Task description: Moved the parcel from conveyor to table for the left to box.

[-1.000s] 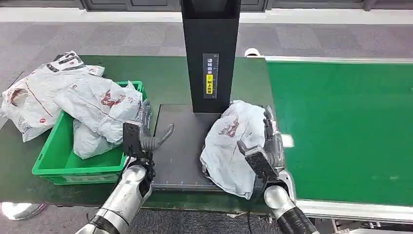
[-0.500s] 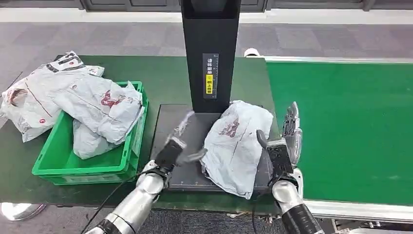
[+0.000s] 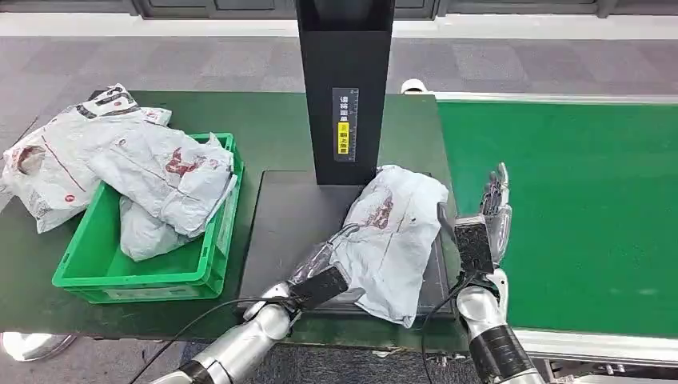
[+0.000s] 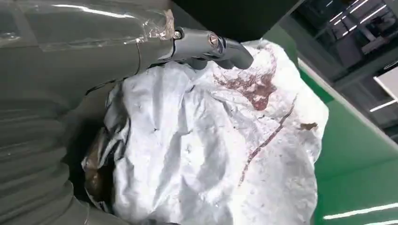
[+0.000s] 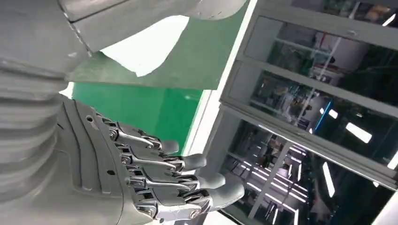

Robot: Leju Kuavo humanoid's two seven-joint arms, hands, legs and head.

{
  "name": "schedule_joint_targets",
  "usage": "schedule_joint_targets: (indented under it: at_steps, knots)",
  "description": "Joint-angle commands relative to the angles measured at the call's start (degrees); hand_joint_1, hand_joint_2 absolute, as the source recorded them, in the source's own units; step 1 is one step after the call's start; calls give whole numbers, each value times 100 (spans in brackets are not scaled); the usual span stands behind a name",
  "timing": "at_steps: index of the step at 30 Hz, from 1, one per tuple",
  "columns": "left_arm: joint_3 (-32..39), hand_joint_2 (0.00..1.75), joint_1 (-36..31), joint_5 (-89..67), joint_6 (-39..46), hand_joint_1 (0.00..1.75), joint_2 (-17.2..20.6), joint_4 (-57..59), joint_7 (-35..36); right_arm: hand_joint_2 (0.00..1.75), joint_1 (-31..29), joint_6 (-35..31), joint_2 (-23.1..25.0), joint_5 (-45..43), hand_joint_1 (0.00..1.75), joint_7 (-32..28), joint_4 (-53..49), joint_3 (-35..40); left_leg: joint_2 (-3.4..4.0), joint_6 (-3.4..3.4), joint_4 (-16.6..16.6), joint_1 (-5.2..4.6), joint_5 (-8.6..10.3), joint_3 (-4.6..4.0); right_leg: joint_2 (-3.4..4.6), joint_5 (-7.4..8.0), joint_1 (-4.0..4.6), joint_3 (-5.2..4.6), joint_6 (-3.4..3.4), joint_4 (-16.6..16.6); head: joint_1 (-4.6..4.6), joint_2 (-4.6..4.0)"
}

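now parcel (image 3: 392, 236) against left hand (image 3: 320, 276), right hand (image 3: 480, 232) apart

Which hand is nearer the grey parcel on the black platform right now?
Left. The left hand lies against the grey parcel at its near-left edge, fingers on its surface in the wrist view. The right hand is raised and open beside the parcel's right side, over the conveyor's edge.

I'm looking down at grey carpet-tile floor (image 3: 200, 64) running past the far side of a green-topped table (image 3: 272, 120) — a pale strip (image 3: 120, 24) is edging it below dark wall panels (image 3: 224, 6). Glazed partitions (image 5: 319, 89) are reflecting ceiling strip lights (image 5: 359, 132).
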Motion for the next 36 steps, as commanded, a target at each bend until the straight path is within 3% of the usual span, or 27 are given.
schedule_joint_targets:
  at_steps: [1, 3, 4, 5, 10, 24, 26, 29, 31, 36]
  knots:
    - [-717, 175, -702, -779, 82, 0, -38, 1269, 741, 175, -289, 72, 104, -77, 0, 11, 523, -278, -3, 0, -3, 2, 1, 6, -3, 1, 2, 9, -3, -5, 0, 0]
    - [-768, 175, -797, -1033, 127, 0, -48, 1490, 940, 175, -267, 97, 126, -75, 0, 37, 475, -288, -2, 0, -2, 2, 0, 5, -3, 1, 2, 8, -2, -4, 0, 0]
    - [-832, 175, -820, -1263, 246, 26, -42, 1582, 1132, 175, -174, 94, 136, -47, 0, 53, 343, -299, 2, -1, -5, 5, 1, 8, 2, 4, 5, 11, -4, -10, 0, 0]
    - [-840, 175, -824, -1403, 308, 175, -24, 1617, 1272, 175, -105, 85, 144, 15, 0, 80, 228, -299, 3, -1, -8, 5, 1, 12, 2, 4, 5, 17, -6, -13, 0, 0]
    - [-303, 175, -865, -1366, 1022, 175, 27, 1505, 1340, 175, 206, 84, 136, 141, 0, 193, -235, -373, 2, -3, -9, 5, -1, 18, 1, 1, 5, 21, -6, -12, 0, 0]
    - [915, 175, -1014, -782, 2340, 175, 464, 71, 701, 175, 203, 9, 124, -66, 0, -24, -202, -469, 7, -7, 4, 10, 3, 0, 9, 5, 10, 0, -6, 2, 0, 0]
    - [1127, 175, -863, -754, 3026, 175, 620, -648, 508, 175, 179, -37, 116, -109, 0, -66, -199, -478, 11, -8, 4, 8, 3, 1, 13, 5, 9, -3, -7, 6, 0, 0]
    - [2943, 175, -174, -1697, 3110, 175, 437, -2944, -16, 175, 212, -64, 74, -212, 0, -98, -242, -505, 16, -8, 5, 9, 2, -4, 18, 7, 9, -7, -7, 5, 0, 0]
    - [3142, 175, 50, -1674, 3110, 175, 581, -3584, -8, 175, 240, -69, 51, -251, 0, -137, -255, -517, 22, -8, 5, 12, -3, -3, 25, 4, 15, -7, -8, 4, 0, 0]
    - [3107, 175, 84, -1641, 3110, 175, 635, -3636, 31, 175, 244, -68, 51, -254, 0, -142, -255, -518, 28, -9, -7, 11, -2, 17, 29, 2, 13, 9, -10, -5, 0, 0]
